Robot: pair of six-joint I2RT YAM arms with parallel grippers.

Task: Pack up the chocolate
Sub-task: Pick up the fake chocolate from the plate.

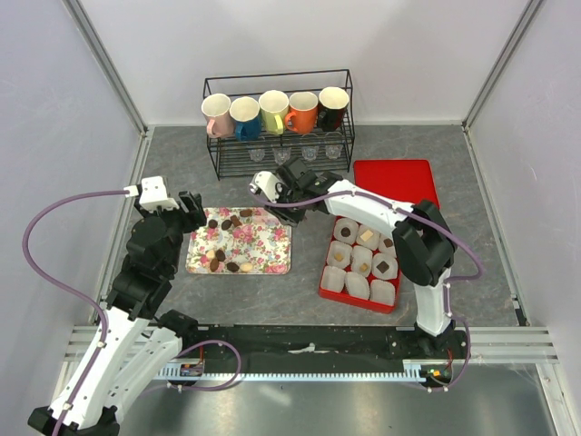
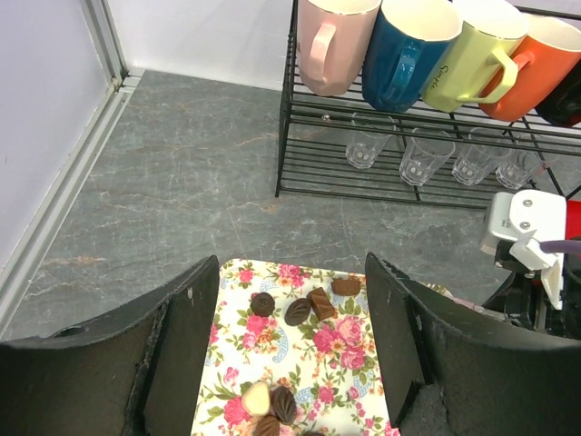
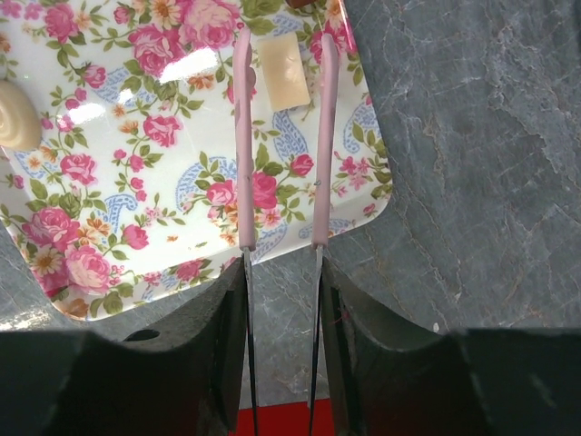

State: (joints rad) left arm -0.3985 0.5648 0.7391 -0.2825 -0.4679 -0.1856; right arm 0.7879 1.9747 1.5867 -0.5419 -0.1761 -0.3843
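Note:
Chocolates lie on a floral tray [image 1: 272, 254]: dark ones [image 2: 298, 312] at the far end and a cream one [image 2: 255, 398] nearer. My left gripper [image 2: 292, 345] is open and empty above the tray, also seen in the top view [image 1: 195, 213]. My right gripper [image 3: 281, 272] is shut on pink-tipped metal tongs [image 3: 243, 136]. The tong tips stand apart on either side of a cream square chocolate [image 3: 286, 71] near the tray's corner. A round cream chocolate [image 3: 16, 113] lies to the left. A red box [image 1: 325, 272] holds white paper cups, some with chocolates [image 1: 384, 267].
A black wire rack [image 1: 277, 154] with several mugs [image 1: 272, 111] and small glasses stands at the back. The red lid [image 1: 395, 182] lies behind the box. The right arm's wrist [image 2: 526, 227] shows at the right of the left wrist view.

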